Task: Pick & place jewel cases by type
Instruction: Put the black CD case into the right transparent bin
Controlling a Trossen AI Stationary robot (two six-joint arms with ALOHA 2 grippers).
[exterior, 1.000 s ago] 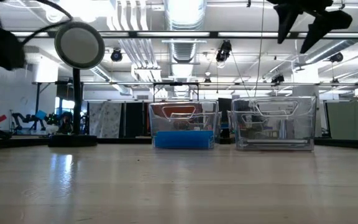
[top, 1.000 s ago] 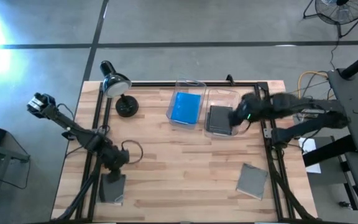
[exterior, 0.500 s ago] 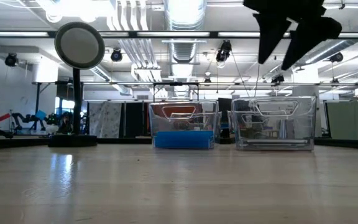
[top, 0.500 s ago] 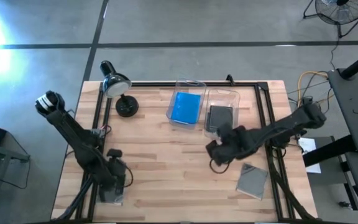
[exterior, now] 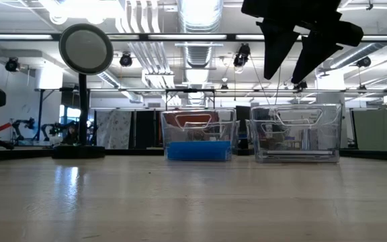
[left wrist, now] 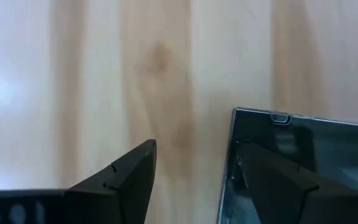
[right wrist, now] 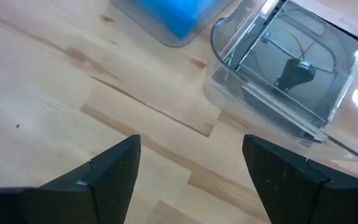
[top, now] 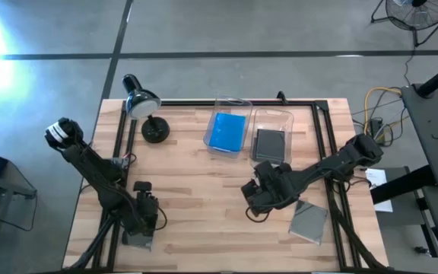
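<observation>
Worktop (top: pixel 204 221) of pale wood carries a black desk lamp (top: pixel 144 113) at its far left corner and two clear bins side by side at the far middle. One bin (top: pixel 229 125) holds a bright blue jewel case (top: pixel 227 131); the other bin (top: pixel 272 136) holds a dark grey jewel case (top: pixel 268 144). How many cases are stacked in either bin cannot be told from above. Two more dark grey cases lie loose: one (top: pixel 309 221) near the right front edge, one (top: pixel 137 230) near the left front edge, partly under the left arm.

Right pincer (top: pixel 255 199) hangs above the bare wood in front of the grey-case bin, just beside the loose grey case on the right, its fingers spread apart and empty; its wrist view looks past them at both bins. Half a second ago it was slightly farther back towards the bins, and a second ago it was over the grey-case bin, so it has drawn forward and left.

Left pincer (top: pixel 146 211) is low over the left loose case, fingers parted, one finger tip (left wrist: pixel 263 168) over the case's edge and the other over bare wood, not closed on it. That arm has come down a little towards the worktop since the earlier frame.
</observation>
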